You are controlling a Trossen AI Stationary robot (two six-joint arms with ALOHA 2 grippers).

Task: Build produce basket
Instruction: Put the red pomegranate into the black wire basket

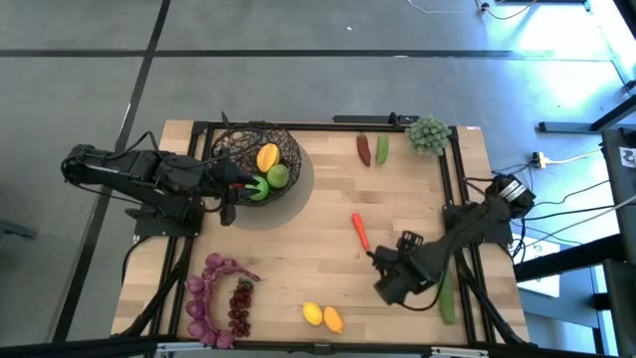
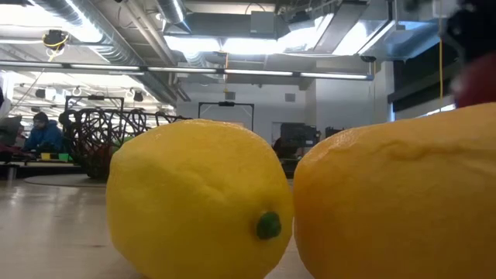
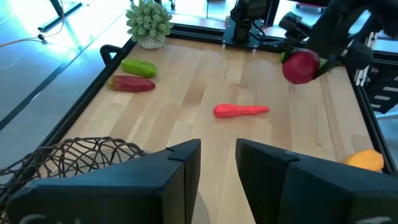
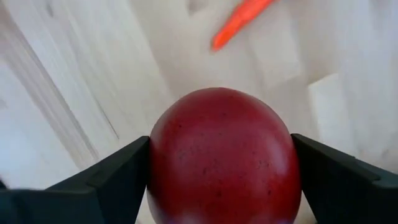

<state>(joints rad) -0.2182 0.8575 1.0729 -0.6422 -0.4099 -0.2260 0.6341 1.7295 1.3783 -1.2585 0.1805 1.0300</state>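
**Pomegranate in the grip, basket across the board**

Your pale wooden tabletop (image 1: 298, 259) sits on a grey floor, framed by a black rail. On it, the basket (image 1: 260, 159) lies at about ten o'clock, already holding a mango (image 1: 267, 157) and a green apple (image 1: 277, 176). The left pincer (image 1: 231, 191) sits just beside the basket's rim at its seven o'clock; its fingers (image 3: 174, 180) stand slightly apart with nothing between them.

Your right pincer (image 4: 221, 168) is raised at about four o'clock above the tabletop, clamped on the red pomegranate (image 4: 221, 158), one finger on each flank. The orange carrot (image 1: 360, 231) lies just beside it, toward the centre. Two lemons (image 1: 322, 316) wait at six o'clock, the purple grapes (image 1: 221, 298) at eight, the red pepper (image 1: 364, 149) and green pepper (image 1: 382, 149) at one, next to a pale-green bushy clump (image 1: 428, 134).

What could go wrong, in my judgement: the pomegranate is round and smooth, so a fast swing could let it roll out between the fingers. The route to the basket passes over the carrot; travel low and you may knock it. The left arm crowds the basket's near side, so coming in from there risks a clash. Release too high and the fruit may bounce out.
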